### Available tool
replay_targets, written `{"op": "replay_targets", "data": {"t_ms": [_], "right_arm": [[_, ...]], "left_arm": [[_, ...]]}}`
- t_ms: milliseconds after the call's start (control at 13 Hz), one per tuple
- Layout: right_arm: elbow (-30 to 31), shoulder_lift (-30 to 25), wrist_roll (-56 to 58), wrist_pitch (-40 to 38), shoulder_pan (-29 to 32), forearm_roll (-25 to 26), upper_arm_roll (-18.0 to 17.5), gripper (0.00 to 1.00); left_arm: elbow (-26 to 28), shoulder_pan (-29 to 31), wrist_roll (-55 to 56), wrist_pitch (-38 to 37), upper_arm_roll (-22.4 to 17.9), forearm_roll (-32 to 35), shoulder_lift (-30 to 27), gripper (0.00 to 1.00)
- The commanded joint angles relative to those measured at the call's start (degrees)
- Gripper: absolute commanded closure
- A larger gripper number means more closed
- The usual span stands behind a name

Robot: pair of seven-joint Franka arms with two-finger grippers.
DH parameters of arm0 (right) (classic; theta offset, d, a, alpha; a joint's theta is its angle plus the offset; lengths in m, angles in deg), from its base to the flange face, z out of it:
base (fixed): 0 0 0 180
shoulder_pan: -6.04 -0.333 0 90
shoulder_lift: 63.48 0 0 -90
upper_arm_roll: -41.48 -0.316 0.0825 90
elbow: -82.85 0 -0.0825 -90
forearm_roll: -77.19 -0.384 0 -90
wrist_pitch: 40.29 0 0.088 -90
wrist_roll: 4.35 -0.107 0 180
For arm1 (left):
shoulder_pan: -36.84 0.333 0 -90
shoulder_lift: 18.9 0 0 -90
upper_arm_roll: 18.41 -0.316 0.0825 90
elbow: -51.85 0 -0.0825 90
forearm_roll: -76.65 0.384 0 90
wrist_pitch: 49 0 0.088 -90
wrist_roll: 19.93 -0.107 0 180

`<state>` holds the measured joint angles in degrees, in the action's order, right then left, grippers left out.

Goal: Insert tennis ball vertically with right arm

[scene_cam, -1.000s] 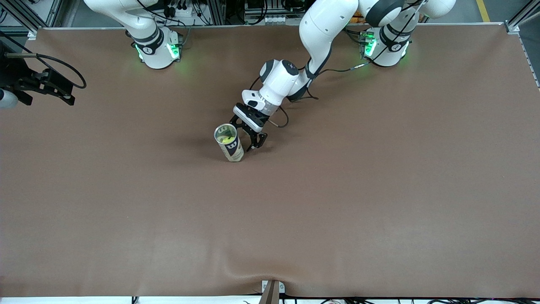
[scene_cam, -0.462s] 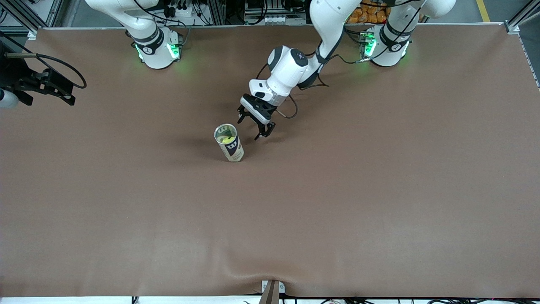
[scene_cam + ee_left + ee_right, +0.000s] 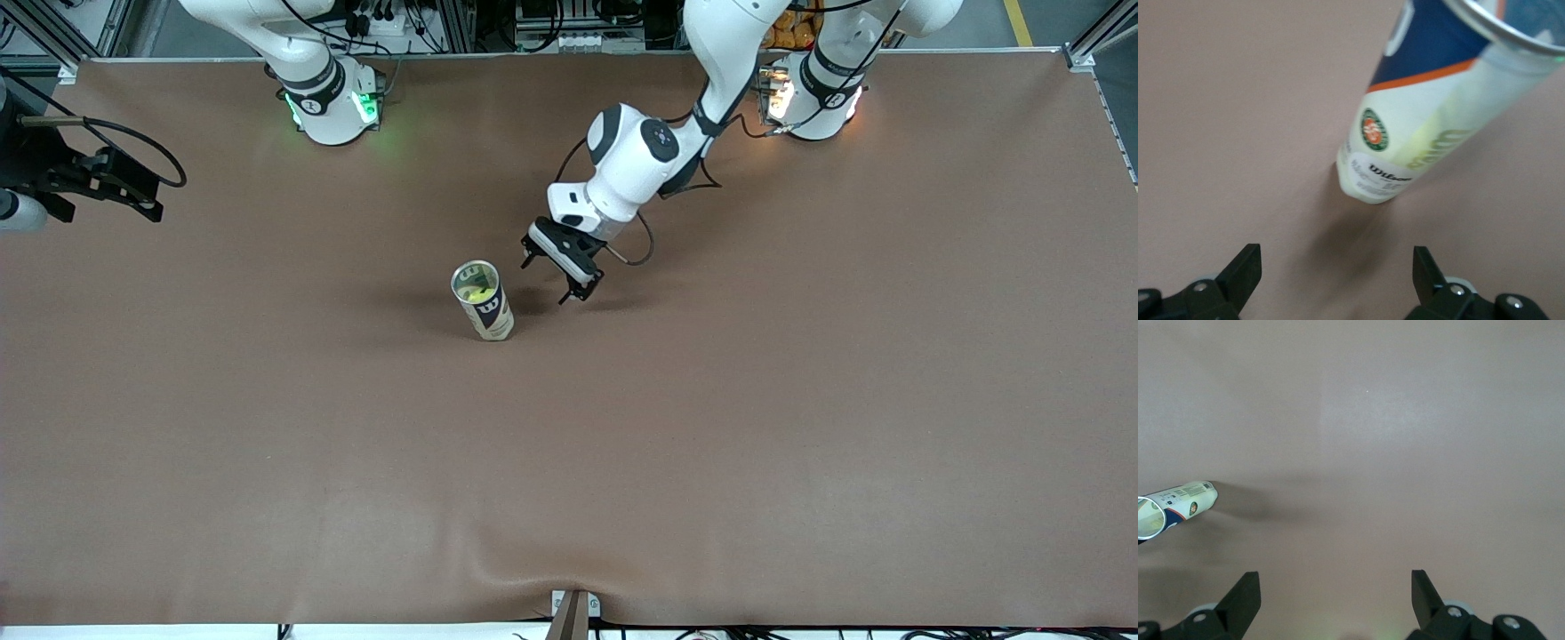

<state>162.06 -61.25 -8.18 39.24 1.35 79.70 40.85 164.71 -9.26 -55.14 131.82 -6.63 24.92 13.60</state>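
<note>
A tennis ball can [image 3: 484, 313] stands upright and open-topped on the brown table, with a yellow-green tennis ball [image 3: 478, 290] inside it. My left gripper [image 3: 546, 281] is open and empty, just beside the can toward the left arm's end and clear of it. In the left wrist view the can [image 3: 1405, 147] shows ahead of the open left gripper [image 3: 1336, 257]. My right gripper [image 3: 142, 196] hangs high over the right arm's end of the table, open and empty. In the right wrist view the right gripper [image 3: 1336, 581] is open and the can [image 3: 1175, 507] is far off.
The brown mat [image 3: 711, 427] covers the whole table. The two arm bases [image 3: 331, 102] [image 3: 813, 93] stand along the edge farthest from the front camera. A small bracket [image 3: 573, 609] sits at the nearest edge.
My left gripper has drawn back from the can toward the left arm's base. The can has stayed upright in place. The right gripper has hardly moved.
</note>
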Motion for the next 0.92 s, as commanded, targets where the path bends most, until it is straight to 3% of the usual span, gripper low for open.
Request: {"op": "replay_targets", "data": {"t_ms": [0,308,615,846], "right_arm": [[-0.01,-0.12,0.75,-0.43,1.44,0.83,-1.39,0.0],[-0.02,-0.12,0.75,-0.43,1.52,0.74,-1.39,0.0],[-0.1,-0.12,0.75,-0.43,1.44,0.74,-1.39,0.0],[-0.19,-0.12,0.58,-0.43,1.61,0.66,-1.3,0.0]], "left_arm": [[1.23,-0.31,-0.56,-5.9,-3.33,-0.74,-2.88,0.0],[-1.84,-0.23,-0.65,-17.49,-11.14,1.88,-3.58,0.0],[-9.91,0.3,-0.65,-38.39,-24.23,11.71,-3.67,0.0],[-18.7,7.83,-0.74,-54.82,-26.02,20.94,-3.5,0.0]]}}
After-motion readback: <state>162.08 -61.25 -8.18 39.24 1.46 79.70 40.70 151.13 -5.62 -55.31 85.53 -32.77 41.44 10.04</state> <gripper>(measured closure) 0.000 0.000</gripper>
